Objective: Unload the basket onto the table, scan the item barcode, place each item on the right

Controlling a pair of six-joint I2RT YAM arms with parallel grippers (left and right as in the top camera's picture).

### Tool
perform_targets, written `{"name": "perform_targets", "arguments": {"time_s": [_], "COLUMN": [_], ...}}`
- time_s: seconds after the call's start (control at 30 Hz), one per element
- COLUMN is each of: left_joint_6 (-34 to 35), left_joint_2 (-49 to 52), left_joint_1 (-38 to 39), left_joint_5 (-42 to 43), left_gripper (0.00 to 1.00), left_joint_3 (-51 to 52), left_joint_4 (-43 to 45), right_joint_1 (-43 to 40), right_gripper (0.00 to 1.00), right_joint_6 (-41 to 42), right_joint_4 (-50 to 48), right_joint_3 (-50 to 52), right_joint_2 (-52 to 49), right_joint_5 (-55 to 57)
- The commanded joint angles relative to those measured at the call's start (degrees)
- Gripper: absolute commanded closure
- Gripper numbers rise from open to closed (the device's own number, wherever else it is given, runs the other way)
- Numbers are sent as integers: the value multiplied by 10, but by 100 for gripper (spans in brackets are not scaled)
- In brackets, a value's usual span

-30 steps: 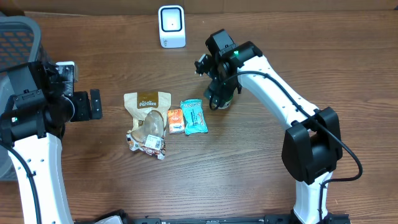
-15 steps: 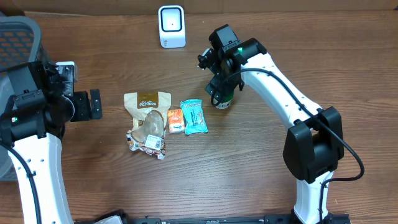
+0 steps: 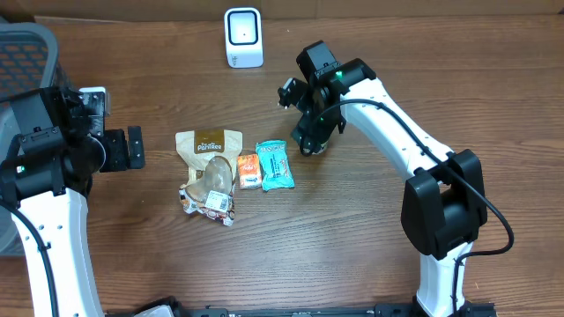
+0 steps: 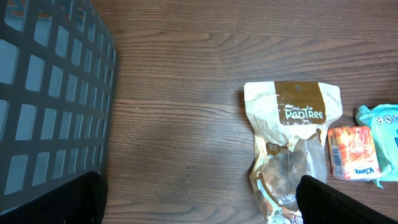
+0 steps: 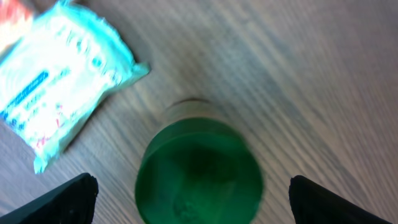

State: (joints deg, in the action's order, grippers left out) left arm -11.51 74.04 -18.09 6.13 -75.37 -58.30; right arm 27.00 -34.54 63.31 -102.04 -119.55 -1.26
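Bottle upright on tabletop, centre of overhead frame, just right of teal packet. Right fingers open, straddling it, no contact. Left fingers open, empty.

The overhead camera looks down at a slant on the middle of the table from well above. The scanner stands at the far edge, and both arms reach in from the near edge. The left wrist camera also faces down, at middling height over the table's left part. The basket fills its left side, and the brown pouch and teal packet lie at its right. The right wrist camera hangs very close above the green-lidded bottle, looking down, its picture blurred. The teal packet shows in all three views; overhead and left wrist also share the pouch.
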Motion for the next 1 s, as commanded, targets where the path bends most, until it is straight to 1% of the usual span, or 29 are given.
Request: {"name": "perform_targets", "arguments": {"time_s": [0.0, 0.13, 0.43, 0.6, 0.73, 0.8, 0.83, 0.97], "left_joint_6": [9, 9, 9, 9, 9, 9, 9, 9], "left_joint_2": [-1, -1, -1, -1, -1, -1, -1, -1], "left_joint_1": [0, 0, 0, 0, 0, 0, 0, 0], "left_joint_5": [-2, -2, -2, -2, -2, -2, -2, -2], "left_gripper": [0, 0, 0, 0, 0, 0, 0, 0], "left_joint_3": [-6, -6, -6, -6, -6, -6, -6, -6], "left_joint_4": [0, 0, 0, 0, 0, 0, 0, 0], "right_joint_1": [-2, -9, -25, -25, -25, -25, -25, -27], "right_gripper": [9, 9, 9, 9, 9, 9, 12, 16], "right_joint_6": [-75, -79, -79, -80, -80, -80, -80, -79], "right_joint_4": [-12, -36, -43, -45, -56, -57, -57, -63], "right_joint_3": [17, 24, 24, 26, 41, 45, 46, 46], "right_joint_2": [-1, -1, -2, -2, -3, -3, -4, -4], "right_joint_5": [-14, -14, -16, -48, -51, -50, -48, -49]}}
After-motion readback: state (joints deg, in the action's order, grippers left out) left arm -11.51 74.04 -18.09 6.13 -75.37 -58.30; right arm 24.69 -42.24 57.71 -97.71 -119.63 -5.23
